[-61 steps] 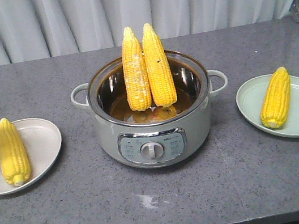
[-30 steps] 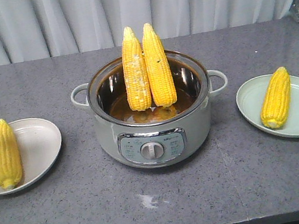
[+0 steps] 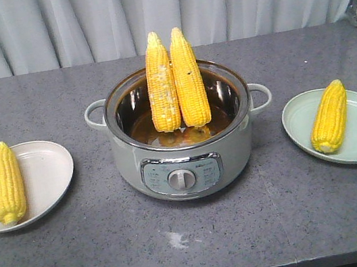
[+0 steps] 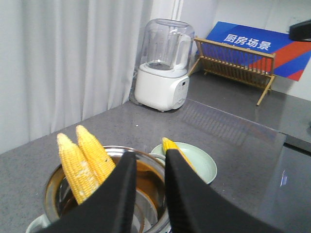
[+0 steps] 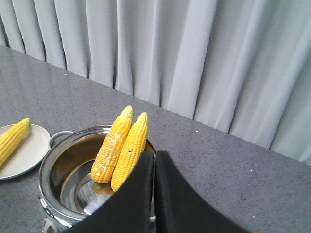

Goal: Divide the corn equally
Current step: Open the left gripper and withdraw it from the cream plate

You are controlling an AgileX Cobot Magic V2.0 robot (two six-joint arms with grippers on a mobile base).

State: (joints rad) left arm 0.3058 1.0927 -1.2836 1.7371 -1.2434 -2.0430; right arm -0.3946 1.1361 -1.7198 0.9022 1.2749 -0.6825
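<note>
One cob (image 3: 5, 183) per plate (image 3: 47, 170), two cobs (image 3: 175, 79) in the center pot (image 3: 182, 153). Left claw (image 4: 149, 158) closing, right claw (image 5: 154, 158) clenched empty; grab one next.

White Chinese characters, 厨房场景, stand on the blue and red sign (image 4: 257, 46) leaning against the wall just behind the wooden dish rack (image 4: 233, 60). The control panel (image 3: 182, 174) on the front of the cooker (image 3: 128, 162) carries small print, too tiny to read.

Matte black, tapered fingers (image 4: 116, 194)
</note>
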